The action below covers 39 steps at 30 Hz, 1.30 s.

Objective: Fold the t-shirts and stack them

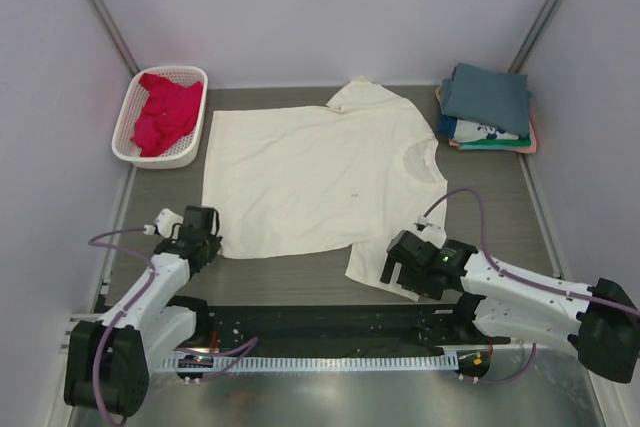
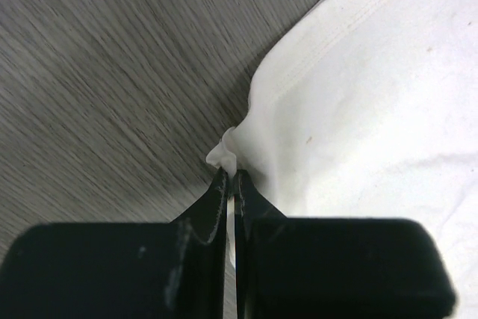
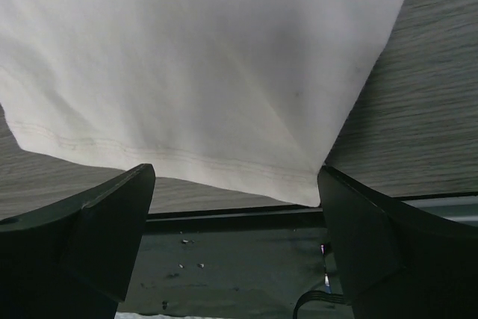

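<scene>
Grey wood-grain table (image 1: 170,192) fills the frame, with pale walls on three sides, and the cream t-shirt (image 1: 310,172) lies spread flat across the centre. Its collar points to the right of the frame and its hem to the left.

At lower left, the left gripper (image 1: 205,237) is down on the hem corner. The left wrist view gives the close look: the left gripper (image 2: 230,177) has its jaws pressed together, with a small peak of cream t-shirt (image 2: 373,110) pinched between the tips and bunched just above them.

At lower right, the right gripper (image 1: 400,267) sits at the shirt's near sleeve. In its own camera the right gripper (image 3: 235,177) has its jaws spread wide and nothing clamped. The stitched sleeve edge of the cream t-shirt (image 3: 209,57) hangs across the gap between the two fingers. Whether either finger is brushing the cloth is hard to call from this angle.

At upper left, the white lattice basket (image 1: 190,152) stands just off the shirt's hem side, with the crimson-pink t-shirt (image 1: 165,112) crumpled inside. At upper right sits the folded pile. The slate-blue t-shirt (image 1: 487,95) is on top, the white printed t-shirt (image 1: 485,131) peeks out below it, then comes a sliver of the green t-shirt (image 1: 490,144), and the pink t-shirt (image 1: 532,137) shows along the right edge.
</scene>
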{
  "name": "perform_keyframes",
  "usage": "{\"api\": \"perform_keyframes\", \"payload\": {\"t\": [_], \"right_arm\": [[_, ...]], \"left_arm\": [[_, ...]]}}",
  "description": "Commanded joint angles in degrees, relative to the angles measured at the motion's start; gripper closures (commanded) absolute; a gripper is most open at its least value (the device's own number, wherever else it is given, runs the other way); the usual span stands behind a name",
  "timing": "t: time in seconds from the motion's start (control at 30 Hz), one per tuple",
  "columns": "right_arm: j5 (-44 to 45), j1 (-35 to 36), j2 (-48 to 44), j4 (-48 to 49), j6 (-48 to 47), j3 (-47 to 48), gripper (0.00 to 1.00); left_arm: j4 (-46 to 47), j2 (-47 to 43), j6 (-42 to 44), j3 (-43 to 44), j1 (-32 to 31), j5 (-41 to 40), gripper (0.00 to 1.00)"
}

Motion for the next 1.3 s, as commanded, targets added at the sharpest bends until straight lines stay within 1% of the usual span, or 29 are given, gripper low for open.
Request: {"api": "perform_keyframes", "payload": {"t": [0.0,0.07,0.13,0.23,0.27,0.33,0.37,0.43,0.47,0.57,0.63,0.7,0.73,0.77,0.83,0.87,0.93,0.97,1.0,1.07,1.1,1.13,1.17,1.2,1.23,1.27], "right_arm": [[3.54,4.18,1.69,-0.34,7.90,-1.31,0.03],[3.28,4.80,2.93,0.97,8.25,-1.93,0.10],[3.54,5.85,3.37,1.24,8.69,-2.11,0.14],[4.86,6.73,3.28,1.59,9.04,-2.81,0.25],[5.04,6.74,3.19,1.68,9.04,-2.72,0.36],[5.30,6.74,3.19,2.38,8.17,-2.72,0.54],[5.30,6.82,3.02,2.38,7.90,-2.72,0.70],[5.13,6.91,2.67,2.56,6.76,-2.81,0.87],[5.21,7.00,2.32,2.47,6.50,-2.72,0.99],[5.21,7.26,0.39,0.90,6.93,-2.03,0.99],[5.48,7.35,-1.63,-1.29,6.76,-0.80,0.99],[6.96,7.44,-2.95,-3.32,6.23,2.19,0.99],[7.93,7.44,-3.57,-5.94,5.79,3.59,0.99],[9.33,7.44,-3.66,-7.36,4.75,7.00,0.99],[13.29,7.44,-3.05,-10.17,3.51,10.53,0.99],[14.52,7.44,-2.70,-10.71,2.03,14.12,0.99],[18.91,7.27,-1.47,-11.41,-0.17,17.82,0.99],[20.32,7.09,0.01,-11.59,-1.32,21.41,0.99],[21.90,6.57,1.07,-11.50,-4.03,23.01,0.99],[24.19,2.97,4.05,-11.07,-7.46,27.31,0.99],[23.94,1.22,5.03,-10.28,-11.92,28.38,0.99],[22.02,-0.97,5.82,-7.40,-14.83,29.26,0.99],[20.70,-5.43,6.87,-5.63,-17.39,30.57,0.99],[19.55,-7.92,8.62,-4.05,-19.68,31.28,0.99],[17.71,-9.94,10.12,-1.42,-23.96,32.16,0.99],[17.09,-13.62,11.53,-0.61,-25.57,34.26,0.99]], "left_arm": [[1.21,-1.30,0.82,-1.81,0.60,1.63,1.00],[1.47,-2.53,0.91,-2.34,0.77,1.81,1.00],[1.47,-3.15,1.17,-2.43,1.04,2.24,1.00],[1.29,-4.21,1.52,-2.69,1.21,2.77,1.00],[1.38,-4.38,1.52,-2.78,1.30,3.03,1.00],[1.12,-5.17,1.52,-2.78,1.30,3.56,1.00],[0.77,-5.61,1.52,-2.69,1.22,4.09,1.00],[-0.20,-7.44,1.35,-2.34,1.30,4.70,1.00],[-0.72,-8.24,1.34,-2.08,1.30,5.06,1.00],[-4.67,-12.37,1.34,0.03,1.22,5.76,1.00],[-8.97,-14.48,1.61,1.43,1.30,5.76,1.00],[-13.09,-18.00,2.05,3.72,1.22,5.67,1.00],[-14.08,-19.22,2.31,4.60,1.30,5.50,1.00],[-15.22,-20.89,2.40,5.30,1.22,5.32,0.99],[-17.42,-21.96,3.62,7.50,1.21,5.32,0.99],[-17.95,-21.79,3.89,8.20,1.21,5.24,0.99],[-18.48,-20.74,5.56,10.40,1.30,5.23,1.00],[-18.31,-19.69,6.09,11.19,1.30,5.23,1.00],[-17.52,-17.50,7.40,12.68,1.22,5.50,0.99],[-16.20,-14.16,9.07,14.70,1.30,6.72,0.99],[-15.50,-10.31,10.38,16.97,1.30,7.08,1.00],[-14.71,-8.62,11.18,18.04,1.30,7.52,1.00],[-14.09,-6.86,11.71,19.18,1.30,7.87,1.00],[-13.13,-4.84,12.24,20.50,1.39,7.96,1.00],[-12.25,-1.69,13.11,22.25,1.48,8.22,1.00],[-11.46,0.17,13.56,23.40,1.48,8.40,1.00]]}}
